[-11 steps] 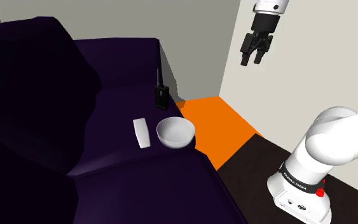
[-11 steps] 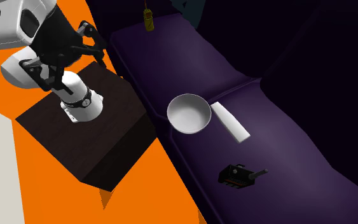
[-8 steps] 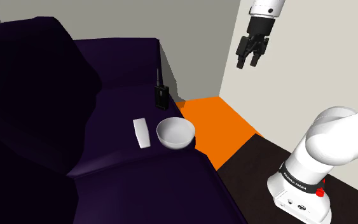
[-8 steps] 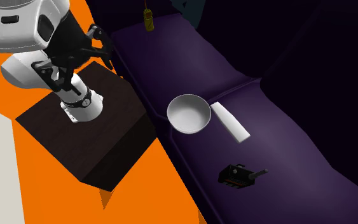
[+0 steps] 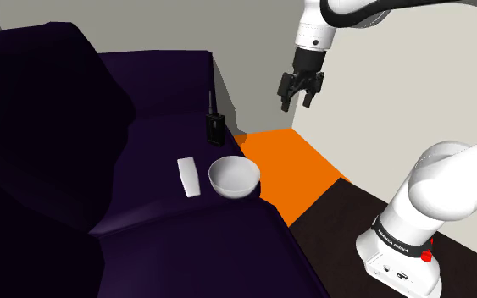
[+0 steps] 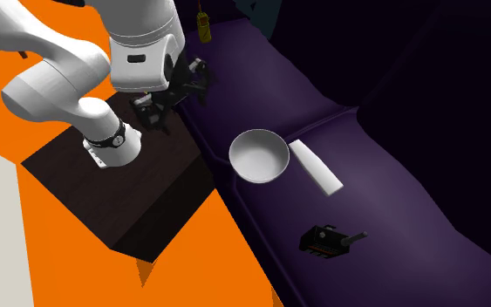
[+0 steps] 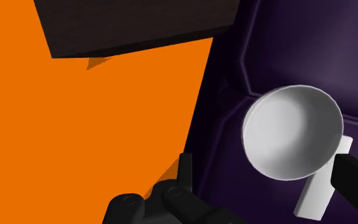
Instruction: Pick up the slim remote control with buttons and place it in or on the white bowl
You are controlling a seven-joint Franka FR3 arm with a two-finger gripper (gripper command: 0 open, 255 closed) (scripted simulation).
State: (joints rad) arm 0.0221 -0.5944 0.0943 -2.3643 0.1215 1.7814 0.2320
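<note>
Shoulder view: the gripper (image 5: 298, 98) hangs high, fingers apart, well away from the white remote (image 5: 188, 177), which lies on the purple sofa (image 5: 156, 135) just beside the white bowl (image 5: 233, 176). Second exterior view: the remote (image 6: 315, 167) lies on the bowl's (image 6: 259, 156) far side from the gripper (image 6: 169, 98). Wrist view: the remote (image 7: 317, 194) lies beside the bowl (image 7: 292, 130), unheld.

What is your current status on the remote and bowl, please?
Gripper open, empty, high above orange floor. Remote lies on sofa beside bowl, untouched. Black handset nearby, not blocking.

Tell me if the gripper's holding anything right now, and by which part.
Nothing is held. The gripper hangs open in the air, well apart from the white remote lying beside the bowl on the sofa.
</note>
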